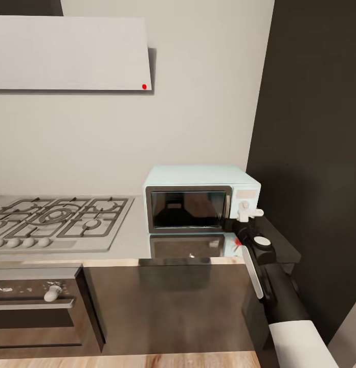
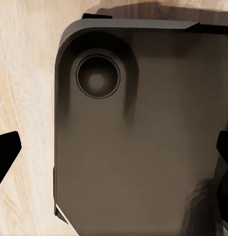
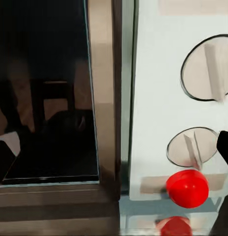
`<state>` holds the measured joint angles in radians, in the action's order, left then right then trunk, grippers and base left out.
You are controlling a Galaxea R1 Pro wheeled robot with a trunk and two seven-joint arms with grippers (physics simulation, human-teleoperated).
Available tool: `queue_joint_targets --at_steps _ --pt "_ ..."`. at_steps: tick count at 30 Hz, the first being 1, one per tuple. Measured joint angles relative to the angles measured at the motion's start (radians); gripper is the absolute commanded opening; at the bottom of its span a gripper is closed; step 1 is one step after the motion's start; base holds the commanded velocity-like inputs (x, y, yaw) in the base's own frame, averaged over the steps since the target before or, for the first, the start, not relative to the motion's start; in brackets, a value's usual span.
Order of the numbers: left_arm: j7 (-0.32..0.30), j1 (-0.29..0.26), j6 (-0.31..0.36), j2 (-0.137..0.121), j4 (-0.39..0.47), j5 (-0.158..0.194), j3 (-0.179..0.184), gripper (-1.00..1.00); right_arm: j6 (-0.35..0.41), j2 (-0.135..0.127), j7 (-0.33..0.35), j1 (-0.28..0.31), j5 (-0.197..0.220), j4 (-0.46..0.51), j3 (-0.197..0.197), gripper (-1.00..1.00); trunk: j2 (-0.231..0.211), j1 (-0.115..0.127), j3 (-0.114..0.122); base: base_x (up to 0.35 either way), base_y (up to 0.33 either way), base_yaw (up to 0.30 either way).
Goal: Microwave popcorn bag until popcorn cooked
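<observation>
One boxy mint microwave (image 1: 201, 197) on glossy grey countertop (image 1: 132, 240), right hand (image 1: 248, 210) spread wide before round knobs (image 3: 192, 147), glass door shut.

The microwave (image 1: 198, 197), centre frame, looks like smooth pale plastic with a glossy dark glass door framed in brushed silver; the grey desk (image 1: 132, 243) beneath is mirror-glossy; lower-edge floor (image 1: 121, 361) looks wooden.

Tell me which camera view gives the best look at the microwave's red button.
The right wrist view: the red button is large and sharp, below the two round knobs on the microwave panel, right of the dark door. The head view shows it as a red speck beside the right gripper. The left wrist view faces a dark rounded panel over wood flooring.
</observation>
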<state>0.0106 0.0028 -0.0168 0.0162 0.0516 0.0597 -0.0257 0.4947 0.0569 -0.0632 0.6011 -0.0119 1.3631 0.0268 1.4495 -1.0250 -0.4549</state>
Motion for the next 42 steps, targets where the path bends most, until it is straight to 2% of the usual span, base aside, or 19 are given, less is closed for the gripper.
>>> queue_joint_targets --at_steps 1,5,35,42 --pt "0.0 0.0 0.0 0.0 0.0 0.0 0.0 1.0 0.048 0.001 0.0 -0.001 -0.003 0.002 0.001 1.0 0.0 0.0 0.0 0.0 0.0 0.0" --pt "0.0 0.0 0.0 0.0 -0.001 0.0 0.0 1.0 0.105 0.003 0.001 -0.002 -0.006 0.005 0.001 1.0 0.0 0.0 0.0 0.0 0.0 0.0" --pt "0.0 0.0 0.0 0.001 0.004 0.001 -0.003 1.0 0.129 0.004 0.0 -0.002 -0.007 0.009 -0.004 1.0 0.0 0.0 0.0 0.0 0.015 0.0" --pt "0.0 0.0 0.0 0.001 0.004 0.001 -0.002 1.0 0.135 -0.01 0.0 -0.002 -0.01 0.012 -0.001 1.0 0.0 0.0 0.0 0.083 0.0 0.0"
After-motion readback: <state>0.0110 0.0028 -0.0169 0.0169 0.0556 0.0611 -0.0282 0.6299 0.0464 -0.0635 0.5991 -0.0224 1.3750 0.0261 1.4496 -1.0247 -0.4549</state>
